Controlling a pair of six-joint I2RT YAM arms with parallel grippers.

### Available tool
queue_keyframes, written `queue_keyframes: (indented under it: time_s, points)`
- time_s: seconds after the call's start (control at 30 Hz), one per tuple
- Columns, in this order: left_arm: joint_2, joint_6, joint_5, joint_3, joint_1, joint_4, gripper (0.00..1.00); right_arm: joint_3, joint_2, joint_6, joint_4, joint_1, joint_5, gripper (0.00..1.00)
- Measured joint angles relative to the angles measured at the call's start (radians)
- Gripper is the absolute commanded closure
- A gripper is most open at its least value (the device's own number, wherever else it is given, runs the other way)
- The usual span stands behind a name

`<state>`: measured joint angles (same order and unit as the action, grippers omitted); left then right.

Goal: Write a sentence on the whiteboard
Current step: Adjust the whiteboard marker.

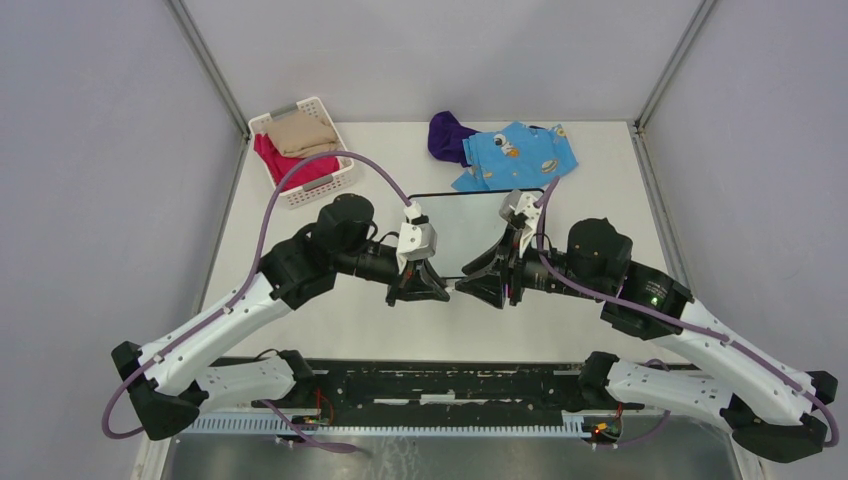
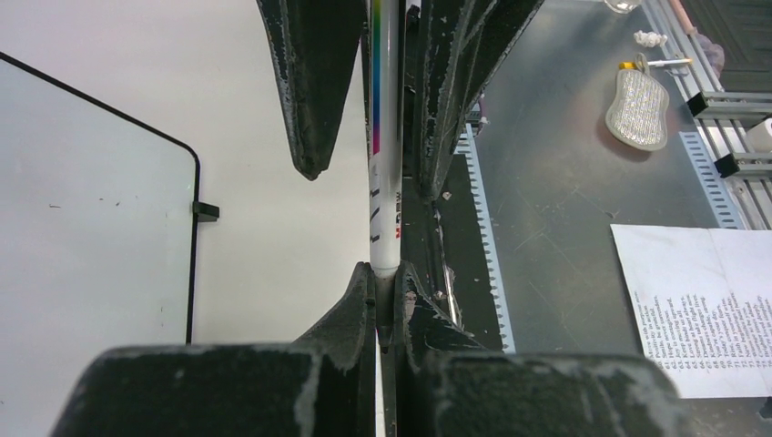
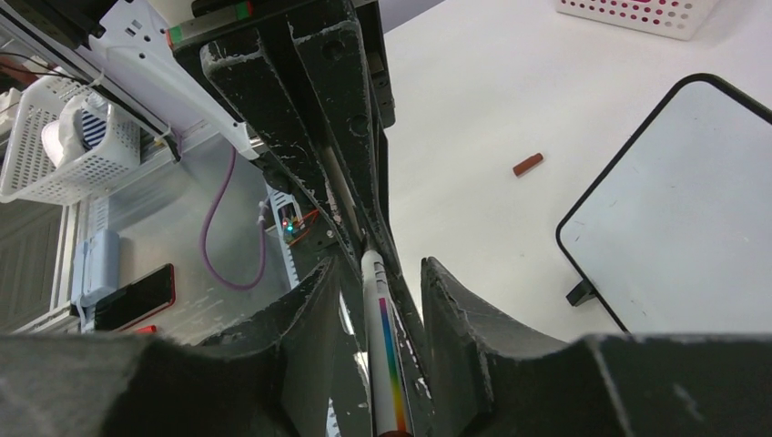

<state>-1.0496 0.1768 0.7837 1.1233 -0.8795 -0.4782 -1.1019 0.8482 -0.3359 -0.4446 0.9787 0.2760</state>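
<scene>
the left gripper (image 2: 384, 284) clenches one end of the marker (image 2: 386, 182) at lower centre of its view. the right gripper (image 3: 378, 269) brackets it, jaws apart. the whiteboard (image 1: 470, 228) sits mid-frame in the top view, just above both.

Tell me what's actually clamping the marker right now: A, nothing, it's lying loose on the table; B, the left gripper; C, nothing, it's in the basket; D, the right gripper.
B: the left gripper is shut on one end of the marker, while the right gripper has its jaws apart, with a gap showing on each side of the marker.
</scene>
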Motion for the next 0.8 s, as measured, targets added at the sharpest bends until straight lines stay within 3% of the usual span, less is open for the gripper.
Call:
queue_keyframes:
  time_s: [0.17,0.37,0.6,0.67,0.8]
  points:
    - [0.0,0.003,-0.004,0.01,0.0,-0.001,0.98,0.003,0.0,0.002,0.001,-0.002,0.024,0.71]
    - [0.0,0.004,-0.008,0.015,-0.001,0.0,0.98,0.007,0.0,0.001,0.0,-0.007,0.04,0.78]
    - [0.0,0.006,-0.008,0.015,-0.003,-0.002,0.98,0.008,0.003,0.001,0.001,-0.013,0.06,0.97]
    - [0.0,0.008,-0.01,0.015,-0.003,-0.005,0.98,0.011,0.003,0.001,0.003,-0.015,0.064,0.97]
    - [0.0,0.013,-0.017,0.015,-0.004,-0.007,0.98,0.016,0.003,0.001,0.009,-0.02,0.07,0.77]
